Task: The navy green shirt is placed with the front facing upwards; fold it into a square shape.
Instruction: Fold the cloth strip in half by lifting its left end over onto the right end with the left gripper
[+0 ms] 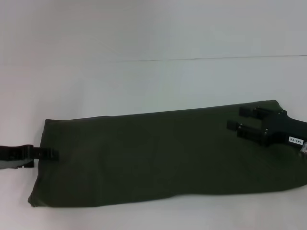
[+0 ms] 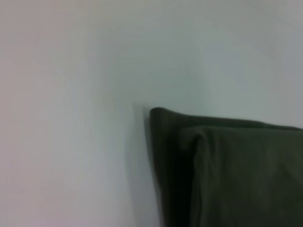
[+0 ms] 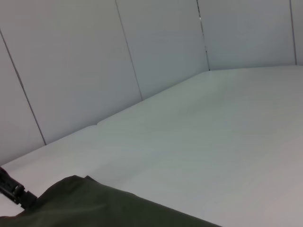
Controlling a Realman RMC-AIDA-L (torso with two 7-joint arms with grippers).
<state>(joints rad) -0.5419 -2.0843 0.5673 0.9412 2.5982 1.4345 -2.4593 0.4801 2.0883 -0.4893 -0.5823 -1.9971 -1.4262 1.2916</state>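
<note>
The navy green shirt lies flat on the white table as a long folded strip running left to right, plain green side up, no lettering showing. My right gripper hovers over the strip's far right part, open, with nothing between its fingers. My left gripper sits low at the strip's left edge, just touching the cloth. The left wrist view shows a folded corner of the shirt with two layers. The right wrist view shows a raised edge of the shirt beside a black fingertip.
The white table stretches behind the shirt to a seam line at the back. White wall panels stand beyond the table. A narrow band of table shows in front of the shirt.
</note>
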